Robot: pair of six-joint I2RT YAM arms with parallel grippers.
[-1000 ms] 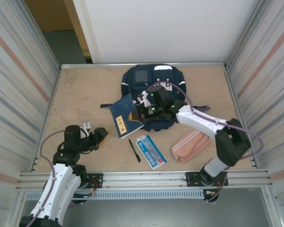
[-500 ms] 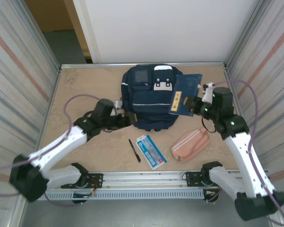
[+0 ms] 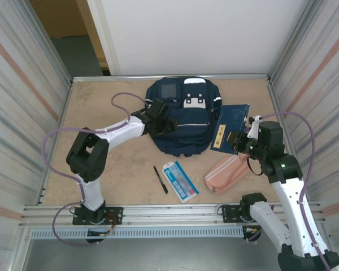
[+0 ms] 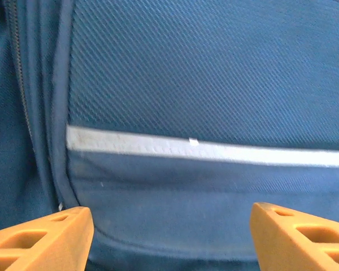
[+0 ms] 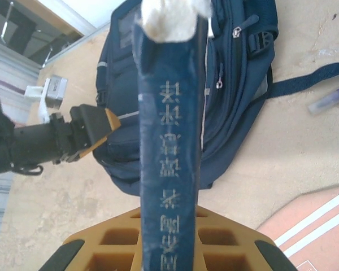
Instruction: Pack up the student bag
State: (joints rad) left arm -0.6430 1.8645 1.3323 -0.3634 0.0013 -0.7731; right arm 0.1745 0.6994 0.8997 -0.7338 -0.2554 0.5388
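Pen (image 3: 160, 179), packet (image 3: 180, 180), pouch (image 3: 227, 174) near student bag (image 3: 182, 121)

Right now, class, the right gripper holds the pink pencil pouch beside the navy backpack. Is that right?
No. The right gripper holds the navy book, not the pink pencil pouch, beside the navy backpack; the pouch lies on the table. The right wrist view shows it.

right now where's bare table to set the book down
Far left corner, between the left wall and the bag. Also the patch left of the pen. Crowded near right, with packet, pouch and the right hand holding the book.
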